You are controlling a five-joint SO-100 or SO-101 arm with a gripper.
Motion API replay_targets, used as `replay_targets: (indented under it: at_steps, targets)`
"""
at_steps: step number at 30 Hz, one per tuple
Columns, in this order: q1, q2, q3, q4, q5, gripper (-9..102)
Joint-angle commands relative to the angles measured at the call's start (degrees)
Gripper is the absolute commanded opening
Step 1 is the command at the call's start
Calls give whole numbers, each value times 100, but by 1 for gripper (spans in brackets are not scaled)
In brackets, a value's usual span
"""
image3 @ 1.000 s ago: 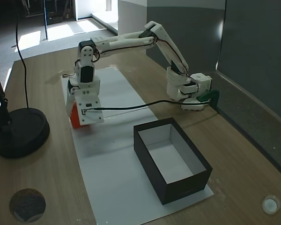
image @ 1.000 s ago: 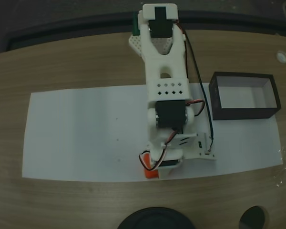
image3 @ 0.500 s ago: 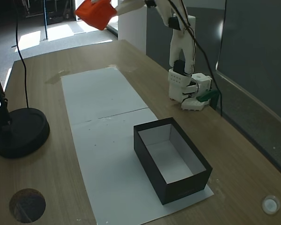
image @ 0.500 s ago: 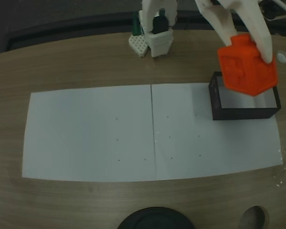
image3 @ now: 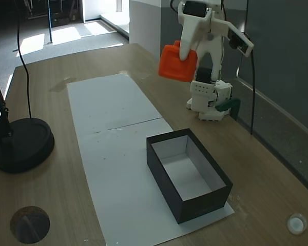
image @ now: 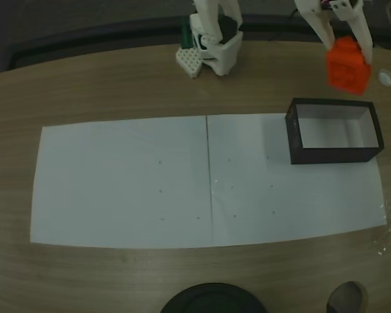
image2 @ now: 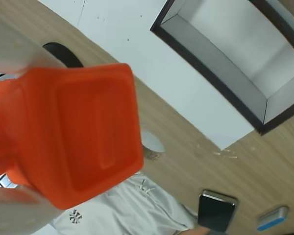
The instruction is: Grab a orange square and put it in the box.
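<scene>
The orange square [image: 347,64] hangs in the air with my gripper [image: 349,57] shut on it, its white fingers coming down from the top edge. In a fixed view the square [image3: 178,62] is held high near the arm's base, beyond the far end of the box [image3: 200,207]. The box [image: 291,138] stands open-topped on the paper's right end, dark outside, pale inside, with nothing in it. In the wrist view the orange square [image2: 68,132] looms close between blurred white fingers [image2: 10,49], and the box [image2: 210,83] lies below at the upper right.
A white paper sheet [image: 130,182] covers the wooden table's middle. The arm's base [image: 212,45] stands at the back edge. A black lamp base [image3: 20,143] sits near the front. A small white disc [image: 385,77] lies beside the box. A person's white shirt [image2: 127,210] and a dark phone [image2: 215,210] show at the table's edge.
The gripper lifted the orange square off the paper's front edge, swung it high toward the box, and now holds it lower, just behind the box's far wall.
</scene>
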State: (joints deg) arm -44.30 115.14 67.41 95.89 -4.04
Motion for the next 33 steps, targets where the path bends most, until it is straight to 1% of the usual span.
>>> replay_targets:
  at_steps: [1,10,16,25,33]
  targets:
    - [-211,431,782,-325,53,0]
    - [-378,387,2689,-1731,44,0]
    - [-378,387,3428,-2373,70,0]
    - [-712,387,3437,-2540,44,0]
    - [-721,378,3489,-2733,44,0]
